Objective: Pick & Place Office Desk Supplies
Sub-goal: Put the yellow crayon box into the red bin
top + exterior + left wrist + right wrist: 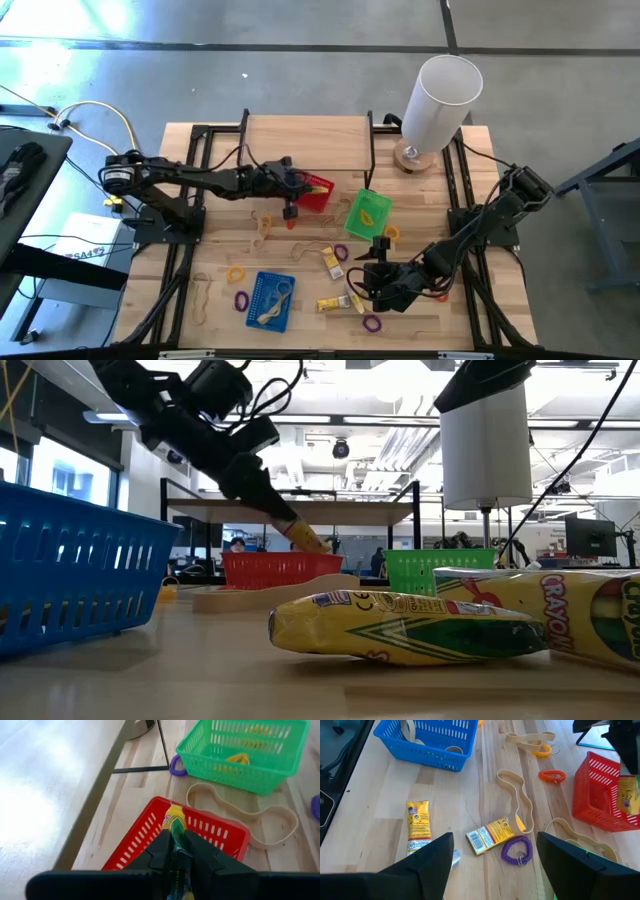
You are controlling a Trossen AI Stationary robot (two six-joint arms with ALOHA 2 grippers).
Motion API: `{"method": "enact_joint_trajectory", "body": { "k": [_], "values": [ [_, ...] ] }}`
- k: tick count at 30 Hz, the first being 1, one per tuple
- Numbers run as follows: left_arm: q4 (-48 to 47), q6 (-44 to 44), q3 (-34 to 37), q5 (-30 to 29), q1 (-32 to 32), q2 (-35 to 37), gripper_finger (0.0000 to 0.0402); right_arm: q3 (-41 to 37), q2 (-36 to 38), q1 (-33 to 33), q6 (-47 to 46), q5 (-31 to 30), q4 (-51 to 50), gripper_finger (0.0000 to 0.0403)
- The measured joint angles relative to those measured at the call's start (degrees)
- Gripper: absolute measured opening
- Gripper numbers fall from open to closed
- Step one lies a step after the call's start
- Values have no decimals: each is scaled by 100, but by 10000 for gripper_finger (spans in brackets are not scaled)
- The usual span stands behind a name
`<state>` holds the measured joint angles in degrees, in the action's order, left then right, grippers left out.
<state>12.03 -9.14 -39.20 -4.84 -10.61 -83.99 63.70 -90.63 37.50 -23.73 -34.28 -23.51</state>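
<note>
My left gripper (293, 200) is shut on a yellow crayon pack (174, 820) and hovers over the red basket (318, 192). My right gripper (495, 865) is open, well above the table's near right part. Below its spread fingers lie a yellow crayon pack (418, 827), a small yellow box (490, 835) and a purple coil loop (516, 849), all flat on the wood and untouched. Tan bands (517, 800), an orange loop (552, 775) and a yellow loop (236, 273) lie scattered on the table. My left gripper pinches the crayon pack between its two fingers, and the pack's free end (174, 816) sticks out past the fingertips. The fingers come slanting down from the table's left. The pack is lifted clear and tilts down over the red basket's rim (280, 560).
A blue basket (270, 300) with tan bands in it sits near the front edge. A green basket (367, 212) holds yellow items beside the red one. A tall white cylinder (440, 100) stands at the far right. Black frame rails run along both sides.
</note>
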Motion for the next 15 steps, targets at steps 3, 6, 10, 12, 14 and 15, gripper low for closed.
{"method": "enact_joint_trajectory", "body": {
  "k": [3,6,10,12,14,15],
  "values": [
    [-7,-54,0,-20,95,-1,40,0,0,0,0,-2,0,274],
    [-28,-132,4,-222,195,-1,40,2,0,0,2,-2,0,274],
    [-60,-138,7,-616,251,-6,40,2,0,0,2,-2,2,274],
    [-57,-136,7,-654,249,-6,40,2,0,-1,2,-3,1,274],
    [-50,-128,4,-650,243,-6,40,2,0,-2,2,-4,2,274],
    [-45,-101,4,-650,243,-6,40,2,0,0,2,-3,2,274]
  ]
}}
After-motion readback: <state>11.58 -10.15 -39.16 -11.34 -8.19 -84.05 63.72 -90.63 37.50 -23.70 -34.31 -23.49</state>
